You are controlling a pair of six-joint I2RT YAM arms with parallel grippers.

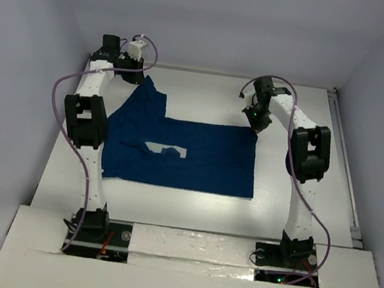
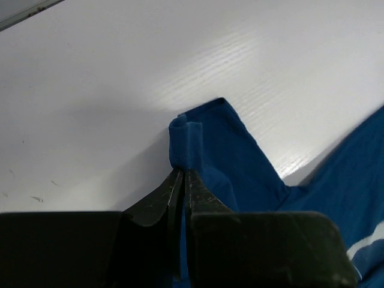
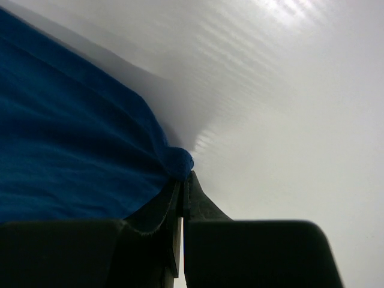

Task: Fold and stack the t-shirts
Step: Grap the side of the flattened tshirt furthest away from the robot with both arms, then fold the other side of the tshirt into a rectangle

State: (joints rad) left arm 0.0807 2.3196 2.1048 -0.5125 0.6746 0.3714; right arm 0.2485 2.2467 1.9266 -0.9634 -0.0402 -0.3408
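A dark navy-blue t-shirt [image 1: 190,158] lies spread on the white table, with a small white graphic [image 1: 166,150] near its middle. My left gripper [image 1: 138,78] is at the far left, shut on the shirt's far-left sleeve, which is pulled toward the back. In the left wrist view the sleeve cloth [image 2: 201,150] is pinched between the fingertips [image 2: 183,174]. My right gripper [image 1: 259,125] is shut on the shirt's far-right corner. In the right wrist view a small bunch of blue cloth [image 3: 179,161] sits at the closed fingertips [image 3: 185,180].
The white table [image 1: 298,202] is bounded by grey walls. A rail [image 1: 345,173] runs along the right edge. The arm bases stand at the near edge, left [image 1: 87,226] and right [image 1: 291,255].
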